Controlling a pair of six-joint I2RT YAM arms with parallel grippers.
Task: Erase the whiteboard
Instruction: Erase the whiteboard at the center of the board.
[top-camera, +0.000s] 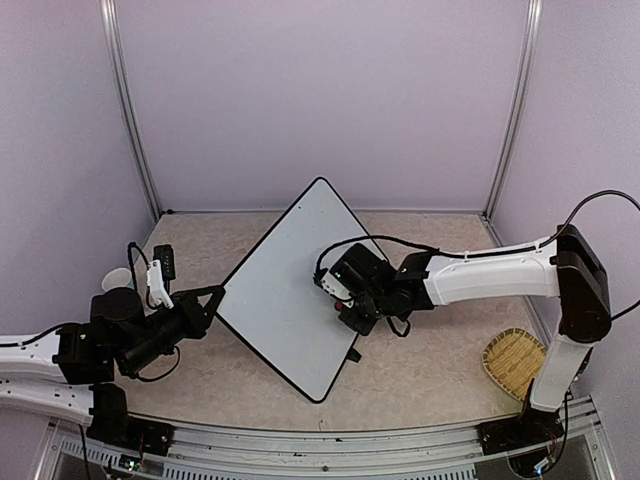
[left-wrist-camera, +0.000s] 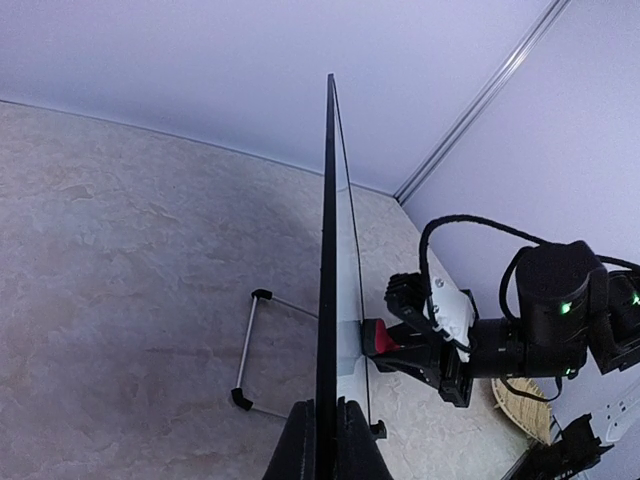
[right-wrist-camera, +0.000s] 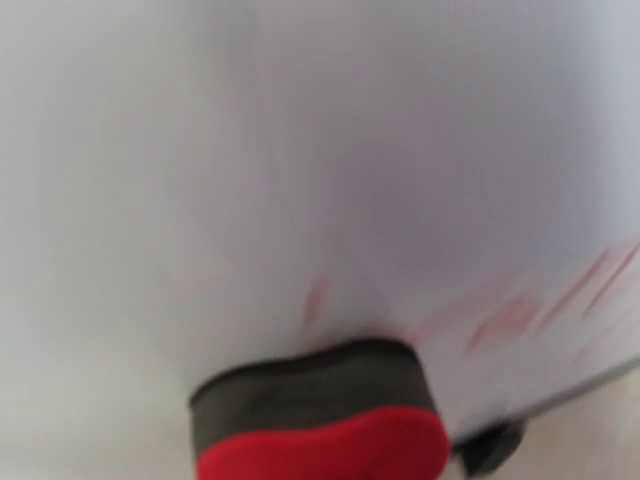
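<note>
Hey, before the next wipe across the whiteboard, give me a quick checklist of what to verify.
1. Left pincer clamps the board by its edge: ok.
2. Board tilted, stand out behind it: ok.
3. Right pincer holds the eraser: ok.
4. Eraser pressed against the board face: ok.
5. Board clean: cannot tell. The right wrist view is blurred and shows faint reddish streaks.
6. Basket apart from the board: ok.
</note>
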